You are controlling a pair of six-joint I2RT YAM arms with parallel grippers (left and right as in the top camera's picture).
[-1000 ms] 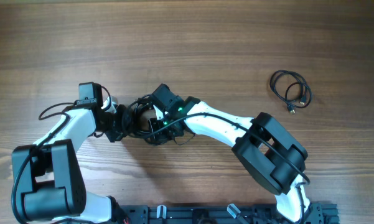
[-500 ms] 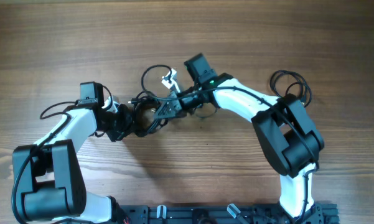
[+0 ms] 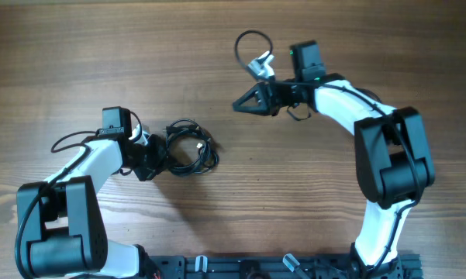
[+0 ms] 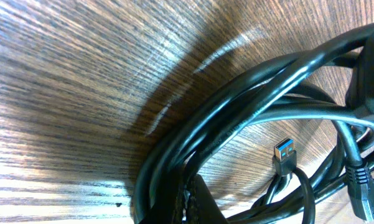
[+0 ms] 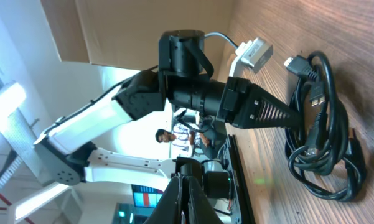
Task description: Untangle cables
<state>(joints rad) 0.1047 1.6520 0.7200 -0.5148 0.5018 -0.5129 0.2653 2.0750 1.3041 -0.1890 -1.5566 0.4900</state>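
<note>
Looking down on a cable bundle (image 3: 188, 149) lying flat on the wooden surface (image 3: 101, 46), just at nine o'clock of the middle in the overhead view. Seeing several thin black cords wound into overlapping loops, round jackets smooth and slightly glossy, with a blue-tongued USB plug (image 4: 285, 151) pointing up inside the ring in the left wrist view and a moulded black plug (image 4: 363, 190) at four o'clock of it. Pinching the bundle's nine o'clock edge with the left pincer (image 3: 161, 157), pressed together on the strands gathered there. Holding the right pincer (image 3: 239, 105) pressed together too, with nothing visible in its grip, between one and two o'clock of the bundle and well apart from it. Not counting the looped wire with the pale plug (image 3: 257, 65) at one o'clock of that pincer, judging it the arm's own lead. Judging the cords light, limp and springy: likely sliding over the bare grained wood, dragging the whole coil along when pulled at one point and catching on plug heads. Judging the jackets slick, so favouring a hold on a single outer strand or just behind a rigid plug body, at the three o'clock rim opposite the left pincer. Expecting little risk of breakage, apart from kinking a cord at a plug neck.
</note>
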